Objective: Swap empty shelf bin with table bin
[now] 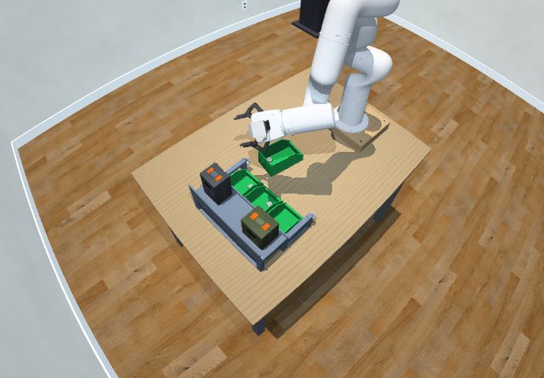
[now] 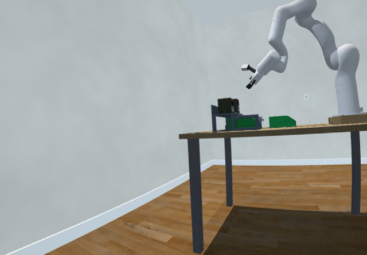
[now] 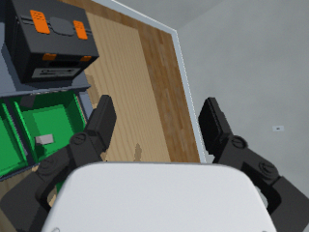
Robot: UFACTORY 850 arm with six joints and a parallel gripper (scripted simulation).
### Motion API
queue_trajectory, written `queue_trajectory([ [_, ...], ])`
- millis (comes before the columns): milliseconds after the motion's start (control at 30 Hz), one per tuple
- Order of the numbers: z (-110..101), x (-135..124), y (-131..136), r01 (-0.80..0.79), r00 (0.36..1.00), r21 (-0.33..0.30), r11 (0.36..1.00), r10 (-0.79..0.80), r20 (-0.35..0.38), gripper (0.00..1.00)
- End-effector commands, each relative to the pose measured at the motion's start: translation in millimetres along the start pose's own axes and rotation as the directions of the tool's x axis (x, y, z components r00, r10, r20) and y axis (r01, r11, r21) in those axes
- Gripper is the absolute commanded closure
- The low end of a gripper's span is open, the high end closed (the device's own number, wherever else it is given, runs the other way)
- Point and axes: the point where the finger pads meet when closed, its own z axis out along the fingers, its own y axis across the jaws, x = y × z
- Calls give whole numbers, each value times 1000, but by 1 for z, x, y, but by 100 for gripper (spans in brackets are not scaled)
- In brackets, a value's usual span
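Observation:
Three green bins sit side by side on the grey shelf [image 1: 235, 211], open fronts toward the arm. In the top view the right-end bin [image 1: 286, 218] looks empty; the middle bin [image 1: 259, 198] and the left-end bin [image 1: 240, 179] [image 3: 58, 119] each hold a small grey part. Another green bin [image 1: 287, 161] [image 2: 281, 122] stands on the table between shelf and arm base, a grey part [image 1: 269, 159] in it, its low front toward the base. My gripper [image 1: 240, 131] [image 2: 249, 85] [image 3: 157, 106] is open and empty, tilted, well above the table and beyond the shelf's left end in the top view.
On the shelf's upper board stand a dark grey case [image 1: 215, 184] [image 3: 53, 41] at the left and an olive case [image 1: 260, 228] at the right, above the bins' rear ends. Raised side walls bound the shelf. The arm's wooden base block [image 1: 360, 142] is at the table's far end.

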Motion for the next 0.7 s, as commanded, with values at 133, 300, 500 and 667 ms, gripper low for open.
queue_trajectory([
  [133,-4,5,7,1,1000,1,1000,-1,2,0],
  [300,-4,4,7,1,1000,2,1000,-1,3,0],
  [500,-4,3,8,-1,1000,9,1000,1,11,0],
  [667,-5,1,8,-2,1000,16,1000,2,20,0],
])
